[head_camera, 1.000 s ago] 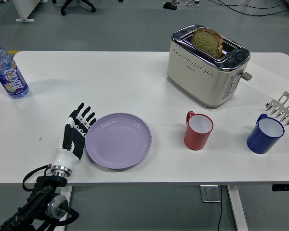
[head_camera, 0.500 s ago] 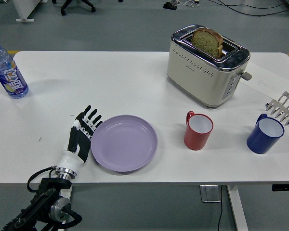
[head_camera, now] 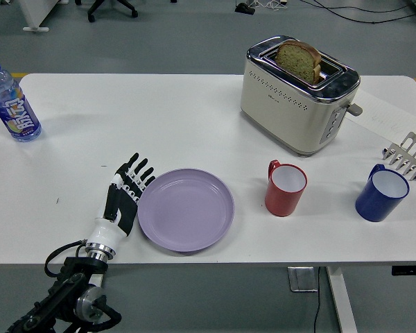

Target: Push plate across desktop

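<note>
A lilac plate [head_camera: 186, 209] lies flat near the table's front edge, left of centre. My left hand [head_camera: 127, 193] stands against the plate's left rim, fingers stretched out flat and pointing away from me, holding nothing. Its black arm comes up from the lower left corner. The right arm does not show.
A red mug [head_camera: 285, 188] stands just right of the plate, a blue mug [head_camera: 381, 193] further right. A cream toaster [head_camera: 298, 96] with a bread slice is at the back right, a metal rack [head_camera: 408, 155] at the right edge, a water bottle [head_camera: 11, 105] at far left.
My left hand has slid to the right along the table, and the plate has moved right with it, closer to the red mug.
</note>
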Tool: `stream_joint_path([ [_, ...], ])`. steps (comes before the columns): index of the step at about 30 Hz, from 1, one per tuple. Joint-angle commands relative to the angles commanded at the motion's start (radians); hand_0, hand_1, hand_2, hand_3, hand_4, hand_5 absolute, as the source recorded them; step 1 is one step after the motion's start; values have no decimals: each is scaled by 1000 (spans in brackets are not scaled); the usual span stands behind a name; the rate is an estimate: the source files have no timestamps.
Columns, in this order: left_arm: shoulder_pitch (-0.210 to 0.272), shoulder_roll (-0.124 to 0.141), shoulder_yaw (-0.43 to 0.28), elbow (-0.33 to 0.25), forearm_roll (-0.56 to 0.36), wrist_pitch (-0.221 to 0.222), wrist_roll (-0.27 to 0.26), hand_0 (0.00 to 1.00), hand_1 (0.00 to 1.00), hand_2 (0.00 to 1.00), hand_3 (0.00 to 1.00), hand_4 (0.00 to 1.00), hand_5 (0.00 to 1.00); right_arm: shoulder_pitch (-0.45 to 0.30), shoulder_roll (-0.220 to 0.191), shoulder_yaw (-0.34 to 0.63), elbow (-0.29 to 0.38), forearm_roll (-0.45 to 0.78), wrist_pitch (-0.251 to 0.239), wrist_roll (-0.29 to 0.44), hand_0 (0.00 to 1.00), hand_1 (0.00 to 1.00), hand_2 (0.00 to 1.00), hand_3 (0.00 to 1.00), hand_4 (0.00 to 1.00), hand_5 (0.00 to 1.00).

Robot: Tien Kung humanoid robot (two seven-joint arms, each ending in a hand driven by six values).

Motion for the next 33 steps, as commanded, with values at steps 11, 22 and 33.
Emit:
stream_joint_path([
  [11, -13, 0, 29, -5, -9, -3, -2, 878, 906, 954, 975, 484, 998, 5, -1, 1, 0, 0, -1, 1, 632, 562, 658, 611, 171, 322],
  [22, -32, 0, 58, -6, -18, -7, -3, 878, 906, 954, 973, 484, 998, 9, 0, 4, 0, -5, 0, 0, 630, 561, 658, 611, 171, 323],
  [33, -38, 0, 88, -8, -28, -11, -3, 878, 906, 954, 971, 483, 998, 9, -1, 6, 0, -8, 0, 0, 630, 562, 658, 611, 171, 322],
])
